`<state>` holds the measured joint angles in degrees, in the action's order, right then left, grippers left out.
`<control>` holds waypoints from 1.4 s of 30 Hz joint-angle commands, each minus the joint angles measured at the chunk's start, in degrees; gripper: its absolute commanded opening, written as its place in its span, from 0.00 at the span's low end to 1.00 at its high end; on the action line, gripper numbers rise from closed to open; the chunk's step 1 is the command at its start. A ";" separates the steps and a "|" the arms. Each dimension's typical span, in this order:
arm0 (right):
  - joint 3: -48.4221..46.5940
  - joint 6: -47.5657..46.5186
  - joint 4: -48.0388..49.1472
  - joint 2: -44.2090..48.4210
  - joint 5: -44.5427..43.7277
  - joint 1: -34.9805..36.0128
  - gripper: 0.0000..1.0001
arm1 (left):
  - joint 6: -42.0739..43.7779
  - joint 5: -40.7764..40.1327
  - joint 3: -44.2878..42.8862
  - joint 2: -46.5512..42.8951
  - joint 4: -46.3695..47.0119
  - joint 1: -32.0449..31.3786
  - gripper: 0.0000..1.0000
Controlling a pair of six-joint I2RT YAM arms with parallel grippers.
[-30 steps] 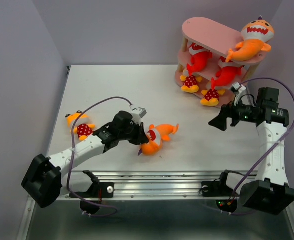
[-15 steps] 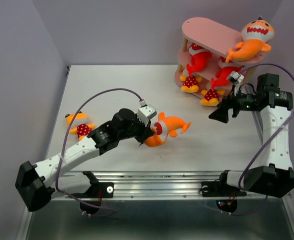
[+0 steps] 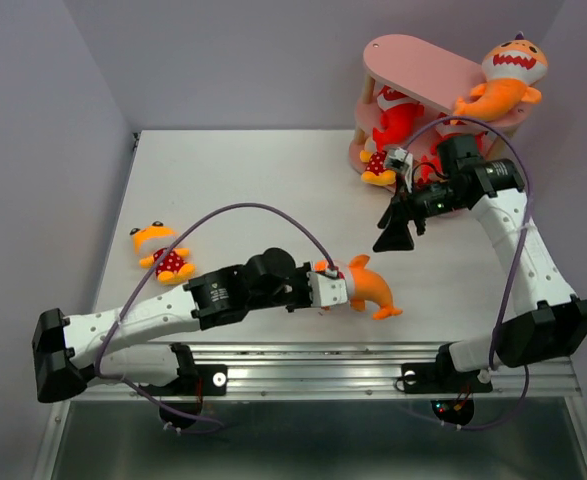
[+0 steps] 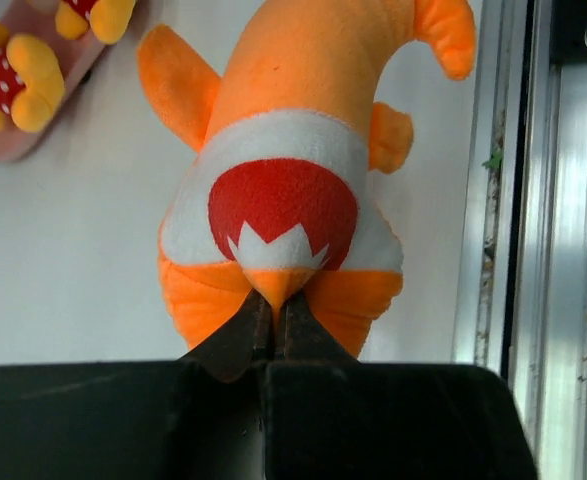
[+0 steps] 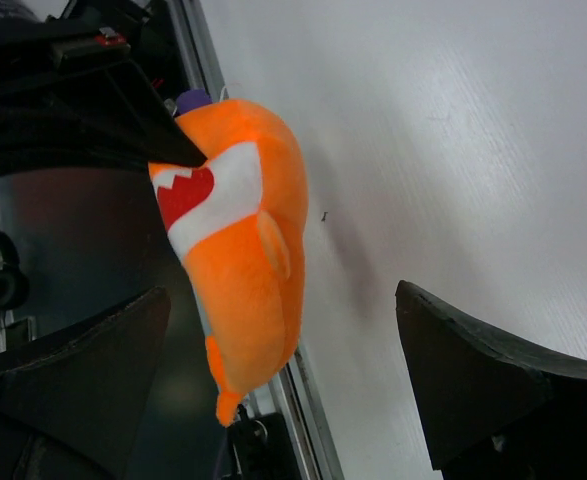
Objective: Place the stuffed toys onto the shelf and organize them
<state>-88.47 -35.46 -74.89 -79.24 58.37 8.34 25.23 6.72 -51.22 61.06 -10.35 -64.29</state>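
The left fingers (image 4: 235, 338) are pinching shut on the orange tip beside the toothy mouth of an orange shark (image 3: 369, 289), holding it at the near edge of the tabletop (image 3: 253, 180). The right fingers (image 5: 83, 370) are spreading wide and gripping nothing, hanging between that shark and the pink shelf (image 3: 423, 62) at the far right. A second orange shark (image 3: 503, 85) is lying on the top board. One small yellow-orange figure (image 3: 161, 252) is lying at the tabletop's left.
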 commanded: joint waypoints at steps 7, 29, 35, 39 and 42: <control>0.04 0.84 -0.60 -4.08 0.60 9.85 1.00 | 34.16 -11.55 -3.00 -0.76 -0.37 -12.08 0.00; 7.69 7.16 6.34 -3.02 -3.96 21.10 0.80 | 52.20 -14.54 -9.07 3.02 0.33 -15.07 0.00; 8.66 6.81 6.86 -0.92 -2.12 21.10 0.16 | 51.76 -14.89 -7.93 1.79 1.38 -15.16 0.00; 8.40 6.28 6.87 0.67 -1.07 21.10 0.01 | 49.40 -14.63 -6.35 1.35 3.48 -15.16 0.00; 8.40 7.07 7.39 2.42 -2.20 21.10 0.01 | 43.88 -15.51 -3.99 0.39 8.56 -15.16 0.17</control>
<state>-79.77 -28.34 -70.13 -80.14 54.81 28.88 74.37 -8.38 -56.69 64.20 -13.69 -79.05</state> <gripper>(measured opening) 0.121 0.045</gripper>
